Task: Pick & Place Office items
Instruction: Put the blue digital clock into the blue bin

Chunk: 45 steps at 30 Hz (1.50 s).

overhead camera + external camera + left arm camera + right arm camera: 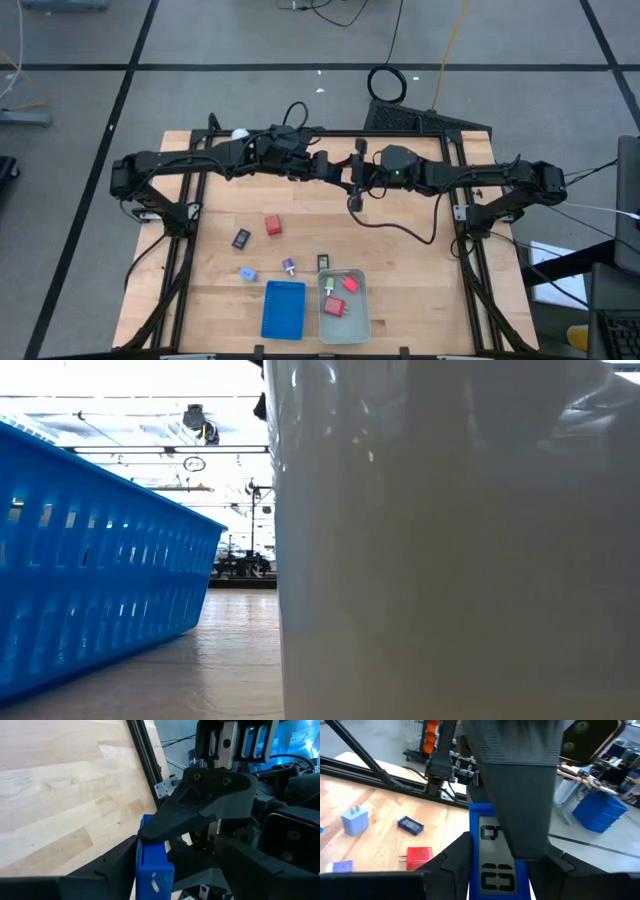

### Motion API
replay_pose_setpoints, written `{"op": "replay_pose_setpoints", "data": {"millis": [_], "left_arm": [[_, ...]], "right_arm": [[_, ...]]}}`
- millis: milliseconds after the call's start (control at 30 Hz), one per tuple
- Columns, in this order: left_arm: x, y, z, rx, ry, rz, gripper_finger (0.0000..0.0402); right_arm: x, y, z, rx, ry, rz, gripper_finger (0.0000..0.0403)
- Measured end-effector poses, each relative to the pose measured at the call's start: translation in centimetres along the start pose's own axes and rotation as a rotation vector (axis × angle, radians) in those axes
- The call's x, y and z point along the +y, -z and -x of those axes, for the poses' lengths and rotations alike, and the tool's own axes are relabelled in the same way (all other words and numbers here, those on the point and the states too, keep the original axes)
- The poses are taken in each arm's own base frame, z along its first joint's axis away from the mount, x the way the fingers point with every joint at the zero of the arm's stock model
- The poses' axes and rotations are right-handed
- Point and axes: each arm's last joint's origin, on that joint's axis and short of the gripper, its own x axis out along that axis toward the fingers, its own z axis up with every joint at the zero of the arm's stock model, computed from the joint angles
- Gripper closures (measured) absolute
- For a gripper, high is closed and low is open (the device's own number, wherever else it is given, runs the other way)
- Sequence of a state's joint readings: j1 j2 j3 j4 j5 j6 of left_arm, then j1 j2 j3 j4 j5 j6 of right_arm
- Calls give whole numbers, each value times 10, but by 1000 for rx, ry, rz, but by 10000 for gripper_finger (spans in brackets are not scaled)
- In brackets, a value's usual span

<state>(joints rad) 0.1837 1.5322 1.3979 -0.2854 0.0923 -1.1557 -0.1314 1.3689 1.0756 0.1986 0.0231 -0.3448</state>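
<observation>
Left tool point(333, 168) and right tool point(357, 178) meet nose to nose, well behind the grey tray point(362, 320). A blue piece point(152, 865) sits between them; you cannot tell which one grips it. Risk: a mistimed release drops it onto the tabletop point(400, 260), among the loose office items point(273, 225).

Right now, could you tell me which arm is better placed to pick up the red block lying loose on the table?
Probably the left. The red block lies left of centre, on the left arm's side. Both grippers, left and right, hang together at the table's far middle, so reach looks similar; the pale grey tray sits nearer the right.
</observation>
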Motion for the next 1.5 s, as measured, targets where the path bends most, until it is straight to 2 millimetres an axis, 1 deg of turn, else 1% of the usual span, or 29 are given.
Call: {"op": "replay_pose_setpoints", "data": {"millis": [367,867,1233,1500], "left_arm": [[0,0,0,-5,-6,-9,177],[1,0,0,-5,-11,-7,262],[1,0,0,-4,-11,-7,291],[1,0,0,-2,-12,-9,321]], "right_arm": [[-2,1,0,10,33,16,259],[-6,1,1,15,68,35,259],[-8,1,1,23,95,42,259],[-8,1,1,26,96,47,259]]}}
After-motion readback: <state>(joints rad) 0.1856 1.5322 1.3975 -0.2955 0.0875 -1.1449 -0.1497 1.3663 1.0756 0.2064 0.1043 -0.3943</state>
